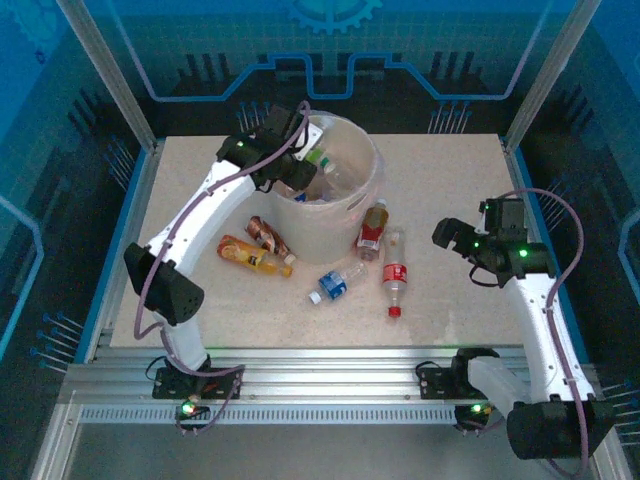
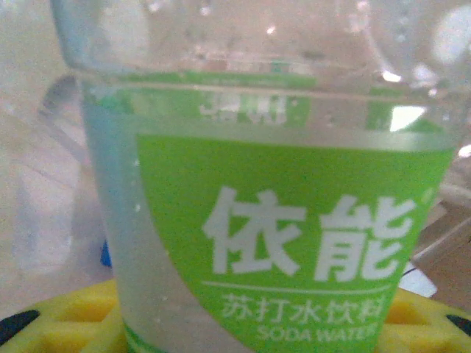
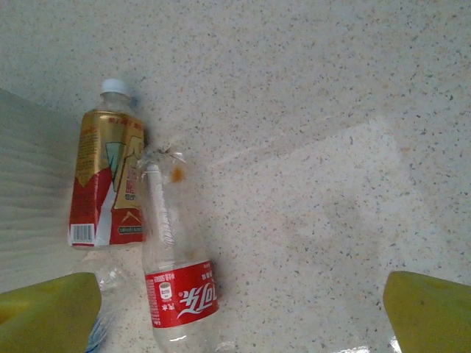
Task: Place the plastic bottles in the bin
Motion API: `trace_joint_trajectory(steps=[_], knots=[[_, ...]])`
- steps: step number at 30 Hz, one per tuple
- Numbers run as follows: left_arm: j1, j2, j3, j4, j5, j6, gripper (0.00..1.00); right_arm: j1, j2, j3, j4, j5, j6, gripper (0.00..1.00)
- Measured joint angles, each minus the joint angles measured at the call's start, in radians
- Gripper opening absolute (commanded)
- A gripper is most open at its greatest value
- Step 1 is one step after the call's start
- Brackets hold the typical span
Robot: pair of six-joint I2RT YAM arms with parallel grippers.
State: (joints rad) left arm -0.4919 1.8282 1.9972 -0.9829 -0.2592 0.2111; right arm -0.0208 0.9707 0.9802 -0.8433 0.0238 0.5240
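Green-label bottle between left fingers over the bin (right fingers apart)

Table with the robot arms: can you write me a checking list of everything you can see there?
Surface: speckled beige table, no spills seen.
Job's things: large round white bin with bottles inside; five plastic bottles sit outside it: orange-labelled bottle, crumpled brown bottle, blue-labelled bottle, clear red-labelled bottle, red-and-gold-labelled bottle.
Clutter: nothing seen.
Grippers: left gripper over the bin, shut on a green-labelled clear bottle; right gripper open, empty, above the table.
Cables: purple cable along each arm, clear of the bottles.
Surroundings: metal frame, blue-lit clear walls.
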Motion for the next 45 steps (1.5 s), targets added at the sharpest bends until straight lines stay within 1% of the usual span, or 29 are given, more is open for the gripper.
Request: trace_joint_trajectory(steps=[6,8,14,15,17,22,26,27,29,33,36,39,43,45], knots=[[0.000,0.021,0.029,-0.069,-0.044,0.000,0.55,0.000,0.025,-0.032,0.003,-0.004,0.000,1.00],[0.000,0.031,0.037,-0.082,-0.056,0.005,0.60,0.002,0.033,-0.045,0.004,-0.006,0.000,1.00],[-0.003,0.064,0.044,-0.097,-0.068,0.005,0.63,0.042,0.080,-0.069,0.007,-0.007,0.000,1.00],[-0.003,0.069,0.044,-0.098,-0.071,0.005,0.67,0.050,0.089,-0.070,0.007,-0.007,0.000,1.00],[-0.003,0.071,0.046,-0.098,-0.074,0.005,0.70,0.074,0.111,-0.072,0.007,-0.007,0.000,1.00],[-0.006,0.071,0.087,-0.105,-0.081,0.005,0.84,0.123,0.163,-0.083,0.011,-0.018,0.000,1.00],[-0.010,0.071,0.117,-0.105,-0.097,0.008,0.88,0.161,0.191,-0.084,0.011,-0.020,0.000,1.00],[-0.011,0.071,0.122,-0.105,-0.103,0.008,0.94,0.171,0.192,-0.084,0.011,-0.024,0.000,1.00],[-0.016,0.070,0.125,-0.101,-0.111,0.007,0.99,0.184,0.193,-0.084,0.011,-0.027,0.001,1.00],[-0.037,0.059,0.127,-0.075,-0.116,0.007,0.99,0.214,0.193,-0.084,0.011,-0.033,0.001,1.00],[-0.059,0.029,0.127,-0.047,-0.119,0.005,0.99,0.233,0.193,-0.084,0.011,-0.037,0.000,1.00],[-0.085,-0.042,0.108,0.021,-0.119,0.000,0.99,0.255,0.194,-0.083,0.011,-0.045,0.001,0.96],[-0.113,-0.209,0.005,0.140,-0.112,-0.025,0.99,0.289,0.209,-0.078,0.009,-0.051,0.000,0.93],[-0.114,-0.313,-0.106,0.242,-0.109,-0.058,0.99,0.298,0.221,-0.072,0.006,-0.051,-0.001,0.92]])
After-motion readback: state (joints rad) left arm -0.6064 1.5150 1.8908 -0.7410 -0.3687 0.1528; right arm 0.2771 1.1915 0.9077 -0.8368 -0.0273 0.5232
